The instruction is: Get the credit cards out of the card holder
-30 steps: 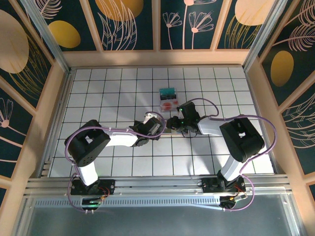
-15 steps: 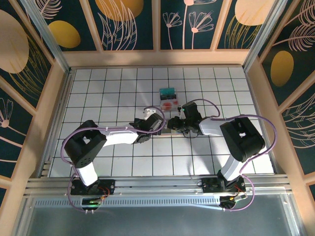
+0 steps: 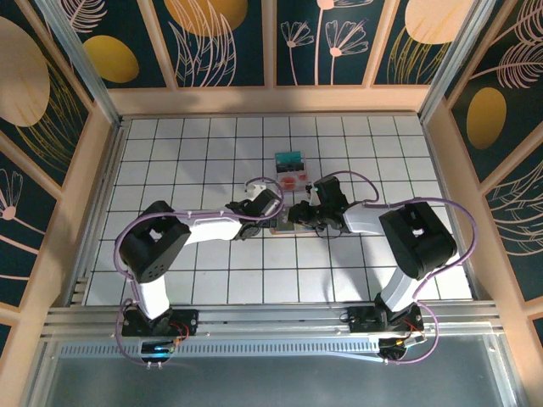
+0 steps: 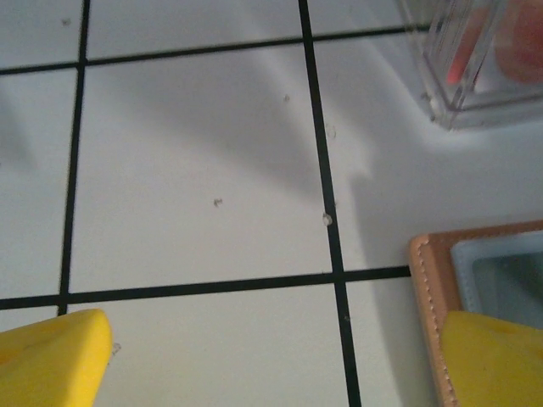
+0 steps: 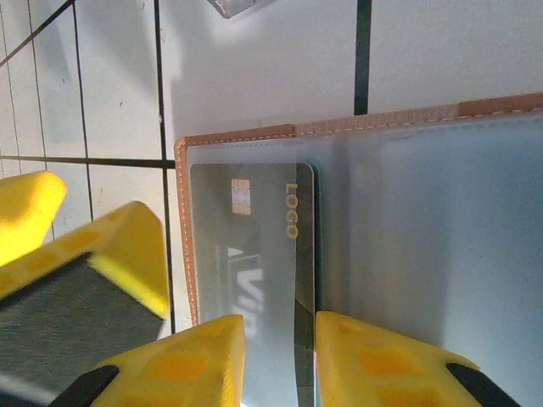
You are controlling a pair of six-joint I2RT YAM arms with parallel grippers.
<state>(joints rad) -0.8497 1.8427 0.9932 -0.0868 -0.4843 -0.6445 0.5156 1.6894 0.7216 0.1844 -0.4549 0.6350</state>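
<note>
The card holder (image 5: 407,220) lies open on the white tiles, with a tan stitched rim and a blue-grey inner face. A grey credit card (image 5: 254,237) with a chip and "LOGO" sits in its left pocket. My right gripper (image 5: 280,356) hangs low over that card, jaws a narrow gap apart astride its right edge, gripping nothing. My left gripper (image 4: 271,373) is wide open, its right finger (image 4: 492,356) over the holder's corner (image 4: 428,280). From above, both grippers (image 3: 273,214) (image 3: 299,216) meet at the holder (image 3: 284,225). A teal card (image 3: 289,158) and a pink card with a red spot (image 3: 293,180) lie beyond.
A clear plastic edge over the red-spotted card (image 4: 475,59) lies just past the holder. The left gripper's yellow finger (image 5: 93,271) stands close beside the holder's left rim. Wooden walls (image 3: 271,100) ring the tiled table. Open tiles stretch to the left and right.
The left arm's wrist has shifted slightly away from the holder, which now shows between the two grippers. The right jaws have narrowed slightly.
</note>
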